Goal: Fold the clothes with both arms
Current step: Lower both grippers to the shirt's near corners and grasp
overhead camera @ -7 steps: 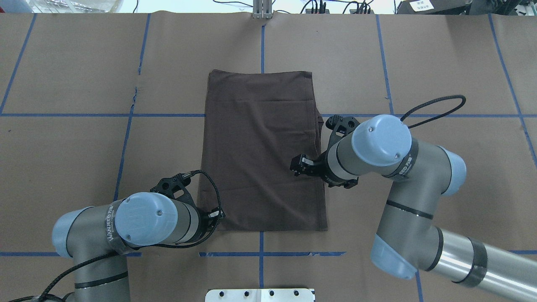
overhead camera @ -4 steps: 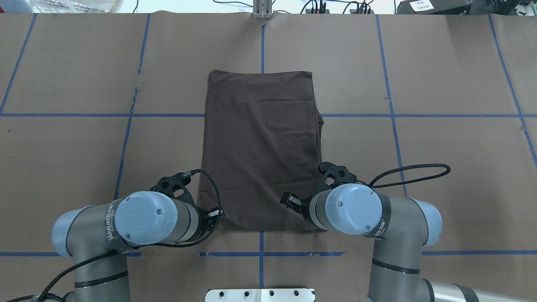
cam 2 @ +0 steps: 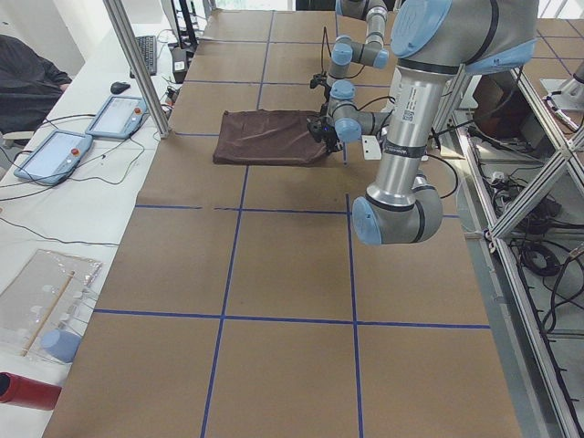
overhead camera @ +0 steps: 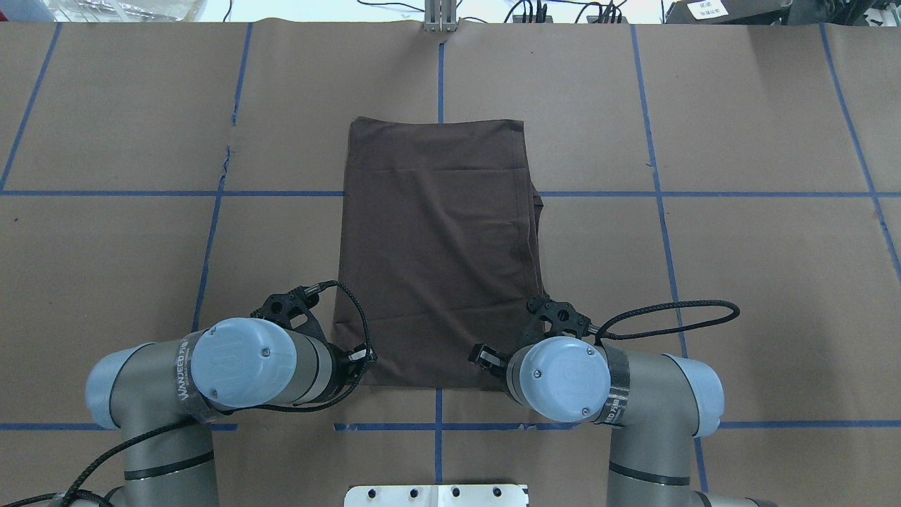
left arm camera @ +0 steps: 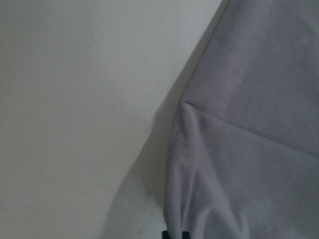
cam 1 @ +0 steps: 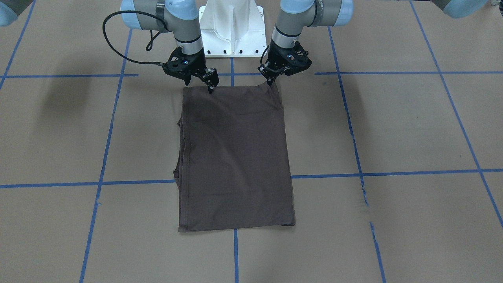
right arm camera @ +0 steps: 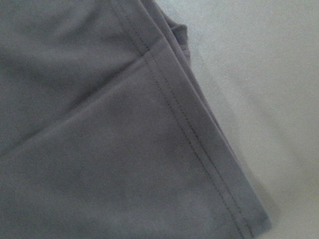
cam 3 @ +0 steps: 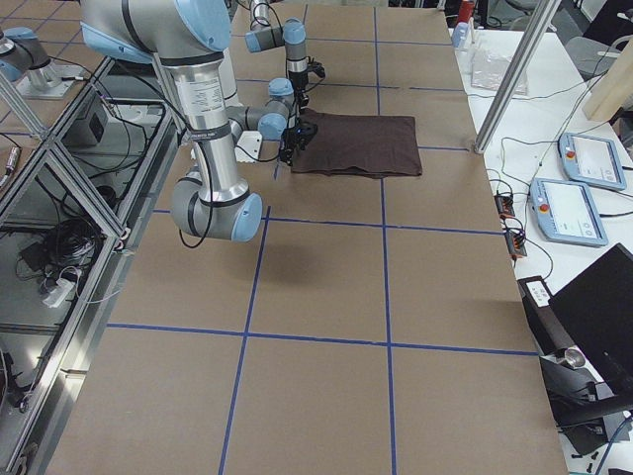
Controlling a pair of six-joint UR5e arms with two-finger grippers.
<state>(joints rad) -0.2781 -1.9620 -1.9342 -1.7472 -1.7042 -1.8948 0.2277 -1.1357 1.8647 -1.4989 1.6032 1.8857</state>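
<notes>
The clothes are one dark brown T-shirt [overhead camera: 436, 246] folded into a long rectangle, lying flat on the brown paper [cam 1: 235, 157]. My left gripper [cam 1: 271, 81] is shut on the shirt's corner nearest the robot, and the cloth puckers up toward its fingertips [left arm camera: 174, 234]. My right gripper [cam 1: 204, 84] hangs over the other near corner with its fingers apart and nothing between them. It shows in the overhead view as a black tip [overhead camera: 482, 354] beside the wrist. The right wrist view shows the stitched hem corner [right arm camera: 199, 164] and no fingers.
The white base pedestal [cam 1: 232, 27] stands just behind both grippers. Blue tape lines [overhead camera: 211, 239] cross the paper. Two tablets [cam 2: 119, 114] and a metal post [cam 2: 137, 64] stand at the table's far side, beyond the shirt.
The right arm has swept back along the shirt's right edge, from its middle to the near right corner. The left arm and the shirt have stayed put.
</notes>
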